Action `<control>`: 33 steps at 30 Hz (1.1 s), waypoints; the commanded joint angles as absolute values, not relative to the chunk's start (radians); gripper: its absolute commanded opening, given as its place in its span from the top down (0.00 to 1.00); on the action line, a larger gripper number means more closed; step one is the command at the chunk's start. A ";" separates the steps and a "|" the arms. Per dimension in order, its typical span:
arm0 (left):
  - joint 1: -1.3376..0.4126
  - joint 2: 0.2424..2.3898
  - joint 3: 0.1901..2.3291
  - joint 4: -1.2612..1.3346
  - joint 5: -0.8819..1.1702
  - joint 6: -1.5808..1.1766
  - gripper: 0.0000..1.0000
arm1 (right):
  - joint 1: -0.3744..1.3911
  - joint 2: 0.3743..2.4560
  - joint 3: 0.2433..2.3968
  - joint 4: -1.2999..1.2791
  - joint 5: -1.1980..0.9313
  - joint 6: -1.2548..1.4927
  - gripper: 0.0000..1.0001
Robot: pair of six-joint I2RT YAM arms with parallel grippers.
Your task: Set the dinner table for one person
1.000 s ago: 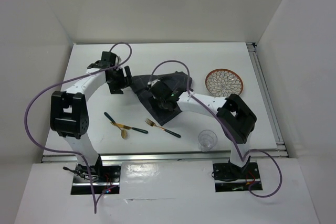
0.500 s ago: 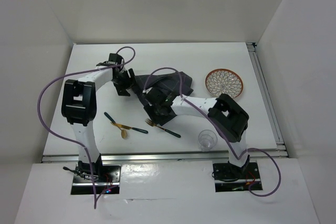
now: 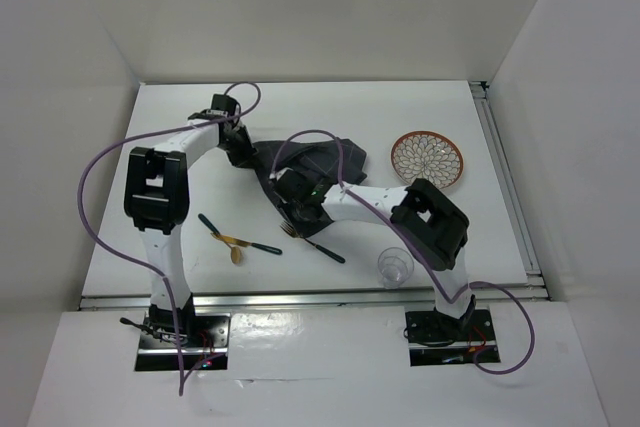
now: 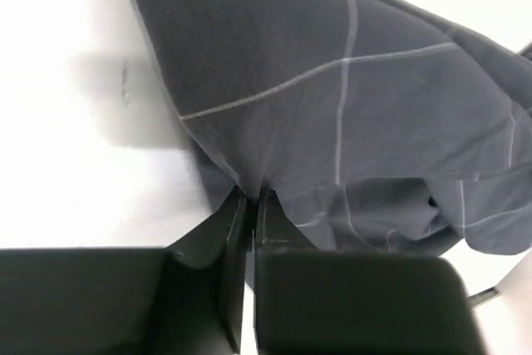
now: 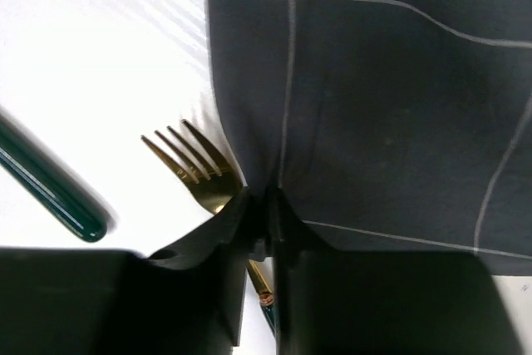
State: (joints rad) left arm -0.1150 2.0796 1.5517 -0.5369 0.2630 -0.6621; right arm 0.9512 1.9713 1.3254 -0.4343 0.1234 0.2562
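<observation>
The dark grey checked placemat lies crumpled in the middle of the white dinner table. My left gripper is at the cloth's left corner, and the left wrist view shows the gripper shut with a fold of placemat pinched between the tips. My right gripper is at the near corner. In the right wrist view that gripper is shut on the placemat edge, just beside the gold tines of the fork.
A gold fork with a dark green handle lies just in front of the right gripper. A knife and a gold spoon lie to its left. A patterned plate sits at the right, a clear glass near the front edge.
Both grippers have gone from open to shut on the placemat. The left gripper moved right onto the cloth's left corner, and the right gripper moved down-left to its near corner.
</observation>
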 commanded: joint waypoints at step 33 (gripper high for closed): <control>0.021 1.900 1.948 -0.485 0.511 -1.167 1.00 | 0.581 1.726 1.577 -0.388 0.336 0.019 1.00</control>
State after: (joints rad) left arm 0.0032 2.0495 1.9106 -0.5900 0.4435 -1.0069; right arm 0.6102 1.8091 1.4582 -0.4446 0.2928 0.1081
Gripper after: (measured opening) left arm 0.162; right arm 0.118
